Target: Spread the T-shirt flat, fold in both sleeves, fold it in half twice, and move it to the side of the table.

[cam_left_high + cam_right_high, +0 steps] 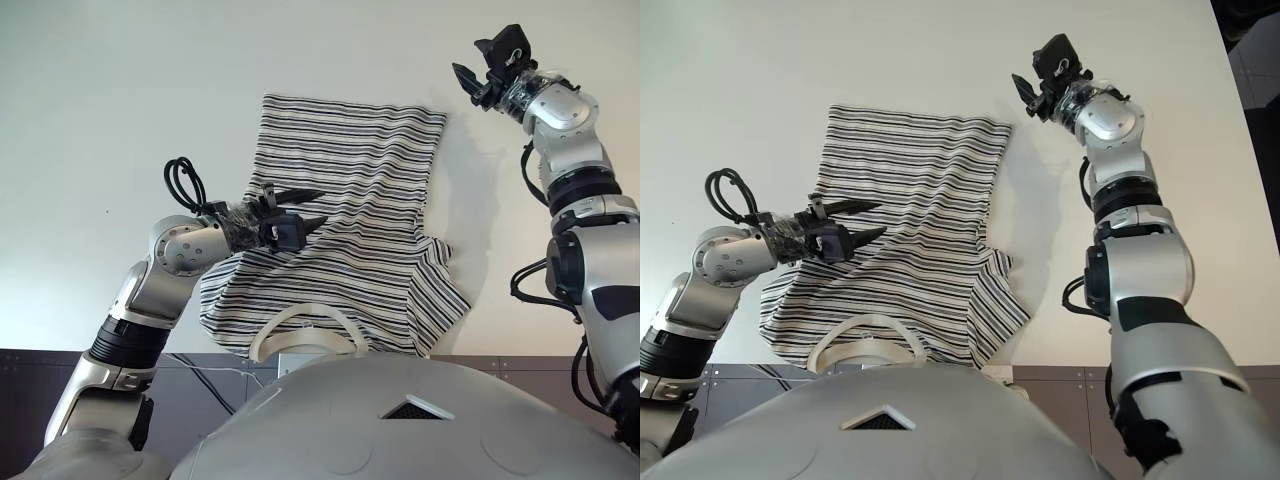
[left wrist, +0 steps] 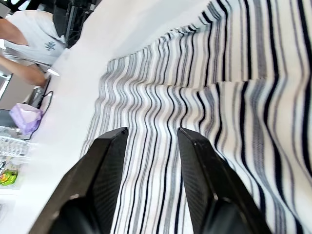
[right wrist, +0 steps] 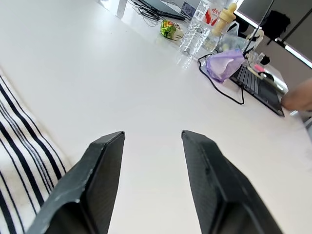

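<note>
The striped T-shirt (image 1: 345, 215) lies on the white table (image 1: 100, 110), its hem end far from me and its collar (image 1: 305, 322) at the near edge. Its left side is folded in; the right sleeve (image 1: 440, 290) sticks out at the near right. My left gripper (image 1: 315, 208) hovers open over the shirt's left middle, nothing between its fingers (image 2: 109, 161). My right gripper (image 1: 468, 75) is raised, open and empty, just beyond the shirt's far right corner (image 3: 19, 161), above bare table.
Far across the table stand water bottles (image 3: 200, 24), a purple bag (image 3: 222, 66), a small green item (image 3: 169, 29), cables and a laptop (image 3: 258, 87). The table's near edge (image 1: 500, 355) runs just below the shirt's collar.
</note>
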### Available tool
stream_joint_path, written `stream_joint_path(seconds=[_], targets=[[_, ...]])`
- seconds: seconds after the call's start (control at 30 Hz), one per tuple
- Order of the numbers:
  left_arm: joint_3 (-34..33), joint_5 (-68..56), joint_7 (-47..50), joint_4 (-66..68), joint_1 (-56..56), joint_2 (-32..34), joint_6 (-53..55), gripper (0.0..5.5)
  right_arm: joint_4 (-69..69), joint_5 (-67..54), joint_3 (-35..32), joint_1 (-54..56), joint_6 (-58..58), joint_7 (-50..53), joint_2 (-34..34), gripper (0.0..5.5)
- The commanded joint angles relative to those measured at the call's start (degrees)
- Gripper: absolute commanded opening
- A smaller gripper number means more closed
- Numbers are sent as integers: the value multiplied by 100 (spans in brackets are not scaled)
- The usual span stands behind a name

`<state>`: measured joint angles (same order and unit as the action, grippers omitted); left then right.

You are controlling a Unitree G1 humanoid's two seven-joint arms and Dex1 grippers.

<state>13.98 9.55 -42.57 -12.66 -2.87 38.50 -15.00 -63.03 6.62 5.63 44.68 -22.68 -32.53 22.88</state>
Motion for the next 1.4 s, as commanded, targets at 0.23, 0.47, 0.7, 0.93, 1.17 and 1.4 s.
stream_joint_path(seconds=[0.23,0.47,0.7,0.93,1.17,1.4], targets=[[-308,580,134,1123,347,683,-539,188,6163,-1582,787,-3345,2725,-2984,1280,216],[462,1412,366,2987,1048,423,-1326,188,4716,-337,1528,-2972,2076,-2744,1155,216],[642,1325,627,5399,2608,-426,-1237,188,1362,1056,2103,-1130,612,-1469,916,216],[423,1252,1740,6510,3644,-793,-2057,188,-51,1320,2052,-184,-138,-698,668,216],[-410,-39,1003,1975,1192,91,-1375,188,1653,408,1244,-1052,-46,-1667,1422,216],[-256,678,603,54,-2095,998,-1403,188,4776,-420,371,-2302,1052,-2057,2141,216]])
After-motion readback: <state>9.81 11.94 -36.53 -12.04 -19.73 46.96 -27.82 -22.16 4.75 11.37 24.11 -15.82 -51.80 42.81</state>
